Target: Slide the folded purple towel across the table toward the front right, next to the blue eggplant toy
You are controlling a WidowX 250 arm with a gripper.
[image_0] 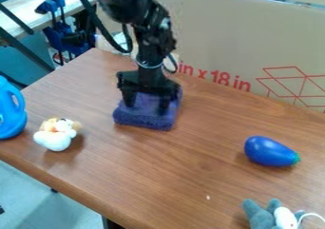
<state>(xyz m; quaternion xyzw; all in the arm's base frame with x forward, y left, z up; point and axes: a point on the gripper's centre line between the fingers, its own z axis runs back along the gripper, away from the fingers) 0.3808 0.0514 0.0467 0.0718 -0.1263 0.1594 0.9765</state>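
Note:
The black gripper (147, 108) hangs down over a folded purple cloth (141, 121) near the back of the wooden table. Its two fingers stand apart, with their tips at the cloth's upper surface; whether they press into it I cannot tell. Part of the cloth's back is hidden behind the gripper. To the left, a small white and tan plush toy (56, 135) lies on the table. A blue eggplant-shaped toy (271, 151) with a green tip rests at the right.
At the left edge stands a blue plastic jug (9, 109). A grey and white plush toy (266, 216) sits at the bottom right corner. A large cardboard panel (222, 38) rises behind the table (158, 176). Blue clamps (62, 31) are at the upper left.

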